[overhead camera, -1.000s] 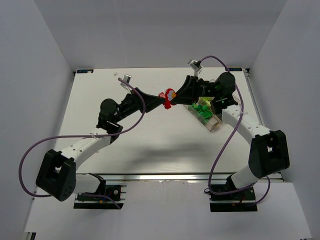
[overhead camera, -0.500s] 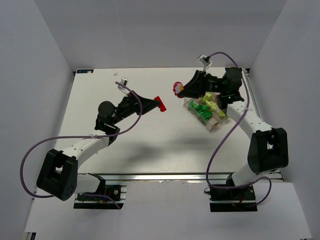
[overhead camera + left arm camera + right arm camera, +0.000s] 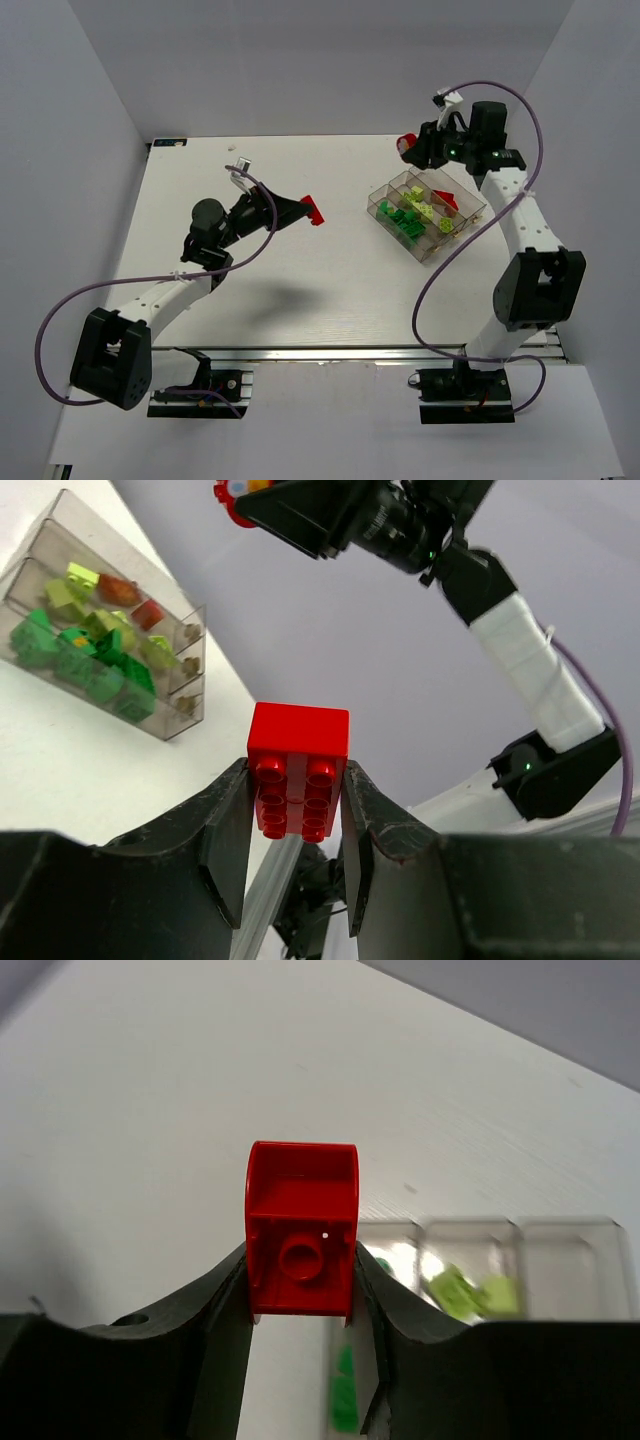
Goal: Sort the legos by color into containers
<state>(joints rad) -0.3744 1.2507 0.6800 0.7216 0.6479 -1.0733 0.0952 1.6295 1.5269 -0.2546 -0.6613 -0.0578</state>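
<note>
My left gripper (image 3: 312,210) is shut on a red studded brick (image 3: 298,770), held above the table's middle, left of the clear organiser tray (image 3: 470,222). My right gripper (image 3: 408,146) is shut on a second red brick (image 3: 302,1228), held high beyond the tray's far left corner. The tray (image 3: 180,710) holds dark green bricks (image 3: 404,220) in its near row, pale yellow-green bricks (image 3: 422,205) in the middle row and red bricks (image 3: 447,200) at the far side. Part of the tray (image 3: 560,1235) shows in the right wrist view with yellow-green bricks (image 3: 472,1293).
The white table (image 3: 250,290) is walled by grey panels on three sides. Purple cables loop from both arms. A small white object (image 3: 232,149) lies near the far edge.
The two grippers met at the table's middle a second ago, then parted. My left gripper drew back left with its red brick. My right gripper swung far right and down with its own.
</note>
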